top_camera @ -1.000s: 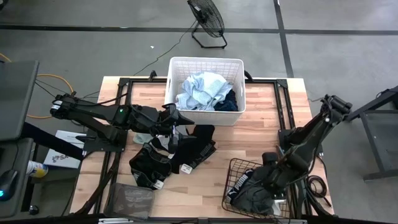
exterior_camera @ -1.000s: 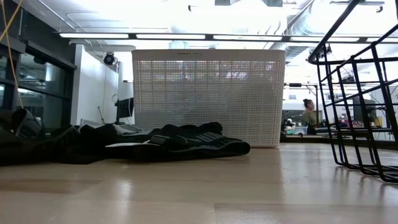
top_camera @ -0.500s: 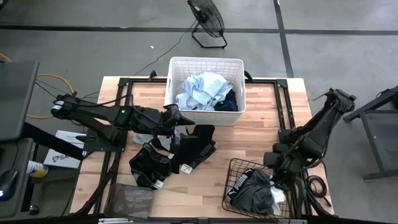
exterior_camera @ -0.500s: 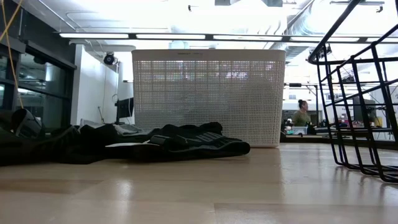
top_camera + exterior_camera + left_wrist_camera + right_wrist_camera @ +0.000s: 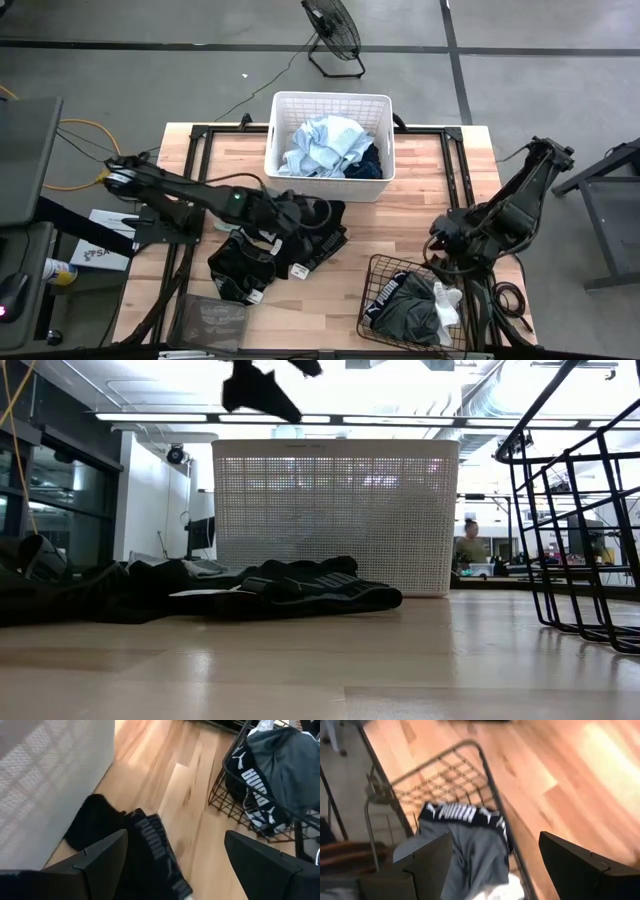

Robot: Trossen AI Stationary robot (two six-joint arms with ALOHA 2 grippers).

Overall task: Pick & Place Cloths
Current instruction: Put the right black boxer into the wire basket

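1. Black cloths [image 5: 300, 240] heaped on desk [image 5: 400, 215] just in front of white laundry basket [image 5: 330, 110]; soft, light, floppy, likely best pinched at a raised fold.
2. Left pincer [image 5: 305, 212] above heap, fingers apart, empty.
3. Right pincer [image 5: 443, 238] beside wire basket [image 5: 375, 275], fingers apart, empty.

laundry basket [image 5: 329, 105] sat far side, cloths [image 5: 325, 145] in it | cloths pile [image 5: 285, 245] lay before it | wire basket [image 5: 385, 270] to my right

PUMA in white letters runs along the dark waistband [image 5: 462, 813] of the grey garment in the wire basket [image 5: 485, 827], mid frame; same PUMA lettering on the black cloth [image 5: 152, 847] on the table, lower middle; nothing else is legible.
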